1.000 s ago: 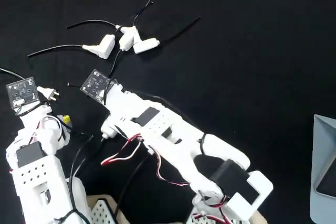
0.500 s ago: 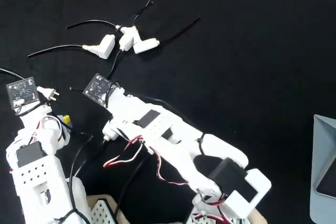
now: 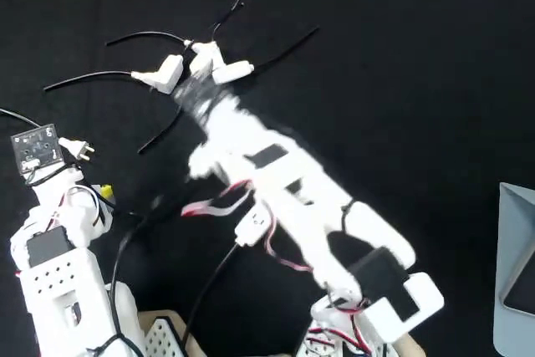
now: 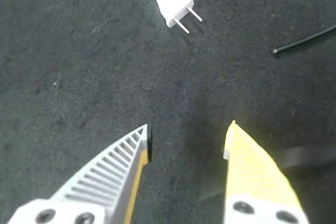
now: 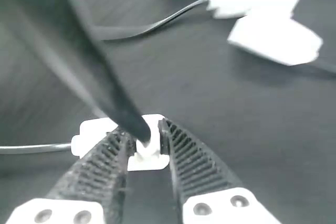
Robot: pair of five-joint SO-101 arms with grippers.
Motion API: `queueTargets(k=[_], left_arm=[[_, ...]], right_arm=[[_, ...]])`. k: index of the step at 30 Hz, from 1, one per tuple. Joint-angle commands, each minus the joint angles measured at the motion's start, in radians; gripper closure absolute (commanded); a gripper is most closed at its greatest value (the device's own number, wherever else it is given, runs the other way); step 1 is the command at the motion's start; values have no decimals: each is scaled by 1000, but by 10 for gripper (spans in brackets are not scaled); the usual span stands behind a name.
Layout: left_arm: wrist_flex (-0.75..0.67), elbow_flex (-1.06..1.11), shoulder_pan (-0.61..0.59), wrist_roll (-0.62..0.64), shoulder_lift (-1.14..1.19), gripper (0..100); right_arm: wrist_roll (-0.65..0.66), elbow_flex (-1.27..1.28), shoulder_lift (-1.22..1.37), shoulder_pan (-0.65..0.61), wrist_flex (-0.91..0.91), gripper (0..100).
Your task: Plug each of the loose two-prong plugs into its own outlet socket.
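Robotics lab bench, black cloth table (image 3: 435,81), white left arm (image 3: 54,269) at lower left and white right arm (image 3: 288,198) at centre with bare red and white wires (image 3: 219,203), grey bin (image 3: 514,265) at right edge

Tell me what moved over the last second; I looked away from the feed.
The right arm swung away from its base toward the far cluster of white pieces. The right gripper now sits beside them, jaws clamped on a white corded piece, and a black cord trailing from it shifted along. The left arm and the loose plug near it stayed put.
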Motion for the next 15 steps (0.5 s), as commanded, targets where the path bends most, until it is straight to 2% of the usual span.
queueTargets(k=[1,10,15], left_arm=[[-17,-4,-8,8,-14,766],[-17,-4,-8,8,-14,766],[-17,-4,-8,8,-14,766]], right_arm=[[-106,-93,-35,137,-101,986],[-339,-297,179,293,-166,982],[-344,-397,263,284,-15,859]])
